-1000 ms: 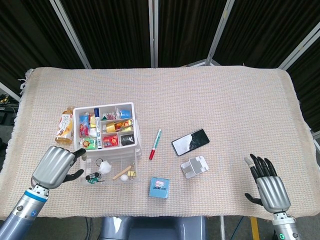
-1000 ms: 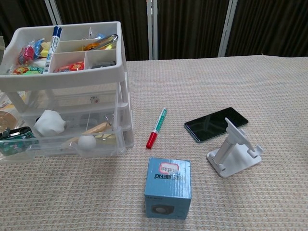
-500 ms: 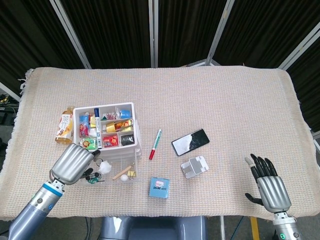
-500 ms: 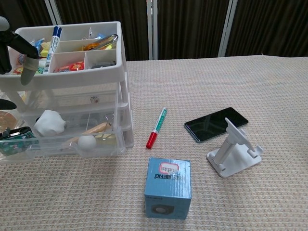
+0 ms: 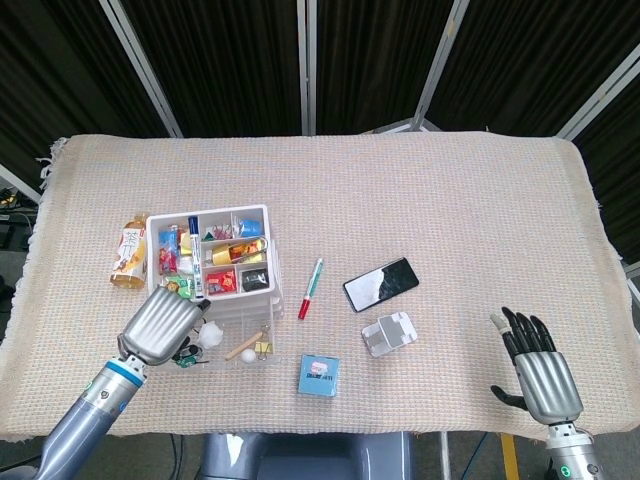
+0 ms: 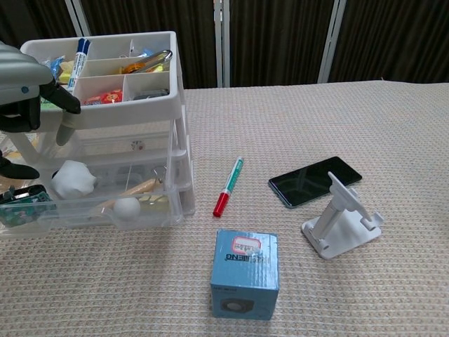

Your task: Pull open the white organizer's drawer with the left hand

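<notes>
Near edge of a table draped in a beige woven cloth (image 5: 450,190): right hand (image 5: 537,372) hovers at the near right corner, fingers spread, holding nothing; a blue box (image 6: 245,273) sits near centre, a white phone stand (image 6: 342,220) and black phone (image 6: 314,180) just beyond it. At near left the left hand (image 5: 165,324) hangs over the front of the white organizer (image 6: 105,119), fingers curled downward, though whether they grip anything I cannot tell; the clear drawer (image 6: 84,200) beneath juts out, with a red-capped marker (image 6: 229,186) to the organizer's right and a bottle (image 5: 130,252) on its far-left side. Behind the table, dark panels in pale metal frames (image 5: 305,65).
</notes>
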Motion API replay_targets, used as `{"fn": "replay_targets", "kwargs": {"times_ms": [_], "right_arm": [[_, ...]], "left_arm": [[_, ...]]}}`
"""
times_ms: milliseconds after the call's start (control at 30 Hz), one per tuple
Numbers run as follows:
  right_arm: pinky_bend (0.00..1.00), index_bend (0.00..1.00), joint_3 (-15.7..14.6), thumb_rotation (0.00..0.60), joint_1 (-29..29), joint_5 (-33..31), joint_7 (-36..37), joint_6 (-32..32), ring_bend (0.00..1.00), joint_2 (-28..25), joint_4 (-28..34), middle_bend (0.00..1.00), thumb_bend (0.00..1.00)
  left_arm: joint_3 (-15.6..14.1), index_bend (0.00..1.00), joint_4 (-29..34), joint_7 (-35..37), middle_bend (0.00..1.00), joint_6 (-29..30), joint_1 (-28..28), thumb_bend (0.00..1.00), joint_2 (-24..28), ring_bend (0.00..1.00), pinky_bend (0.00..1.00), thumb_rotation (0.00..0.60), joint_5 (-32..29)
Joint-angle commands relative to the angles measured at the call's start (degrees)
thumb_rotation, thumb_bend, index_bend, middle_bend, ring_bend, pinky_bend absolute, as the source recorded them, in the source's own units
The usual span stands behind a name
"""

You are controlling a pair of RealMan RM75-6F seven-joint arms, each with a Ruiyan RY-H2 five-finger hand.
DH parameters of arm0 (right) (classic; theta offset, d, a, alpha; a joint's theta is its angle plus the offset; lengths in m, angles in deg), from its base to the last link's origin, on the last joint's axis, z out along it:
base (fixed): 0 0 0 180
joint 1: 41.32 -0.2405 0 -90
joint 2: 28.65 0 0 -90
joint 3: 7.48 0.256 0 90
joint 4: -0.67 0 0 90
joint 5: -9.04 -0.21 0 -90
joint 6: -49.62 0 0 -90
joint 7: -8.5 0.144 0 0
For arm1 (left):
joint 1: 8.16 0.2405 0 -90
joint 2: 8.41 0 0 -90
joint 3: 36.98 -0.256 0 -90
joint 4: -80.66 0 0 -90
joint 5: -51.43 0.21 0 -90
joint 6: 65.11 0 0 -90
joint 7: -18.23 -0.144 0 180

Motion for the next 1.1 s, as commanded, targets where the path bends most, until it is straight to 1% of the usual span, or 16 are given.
{"fn": "replay_targets", "kwargs": {"times_ms": [33,333,533,667,900,967,1100], "right_arm": [[0.0,0.0,0.0,0.6,0.0,0.0,0.2,-0.1,0.0,-0.1,0.0,0.0,0.01],[0.0,0.0,-0.1,0.6,0.0,0.2,0.6,-0.2,0.0,-0.4,0.2,0.0,0.01],[0.0,0.0,-0.1,0.6,0.0,0.3,0.6,-0.2,0.0,-0.4,0.3,0.0,0.01],[0.0,0.0,-0.1,0.6,0.0,0.3,0.8,-0.2,0.0,-0.5,0.3,0.0,0.01],[0.0,0.0,-0.2,0.6,0.0,0.5,1.1,-0.2,0.0,-0.6,0.3,0.0,0.01],[0.0,0.0,-0.2,0.6,0.0,0.5,1.2,-0.3,0.0,-0.6,0.4,0.0,0.01],[0.0,0.0,-0.2,0.6,0.0,0.5,1.3,-0.3,0.0,-0.6,0.4,0.0,0.01]], "left_arm": [[-0.4,0.5,0.2,-1.3,1.0,0.1,-1.0,0.19,-0.9,0.99,0.84,0.6,-1.3],[-1.1,0.5,0.4,-4.3,1.0,1.3,-2.9,0.19,-2.8,0.99,0.84,0.6,-3.7],[-1.2,0.49,1.1,-6.0,1.0,1.9,-4.4,0.2,-3.5,0.99,0.84,0.6,-6.4],[-1.6,0.49,1.7,-7.6,1.0,1.8,-5.5,0.28,-3.7,0.99,0.84,0.6,-8.4],[-2.2,0.51,2.6,-9.0,1.0,2.4,-6.6,0.43,-3.8,0.99,0.84,0.6,-10.2],[-2.5,0.52,2.8,-9.1,1.0,2.6,-6.9,0.45,-4.0,0.99,0.84,0.6,-10.6],[-3.0,0.54,3.0,-9.2,1.0,3.2,-7.3,0.45,-4.2,0.99,0.84,0.6,-10.6]]}}
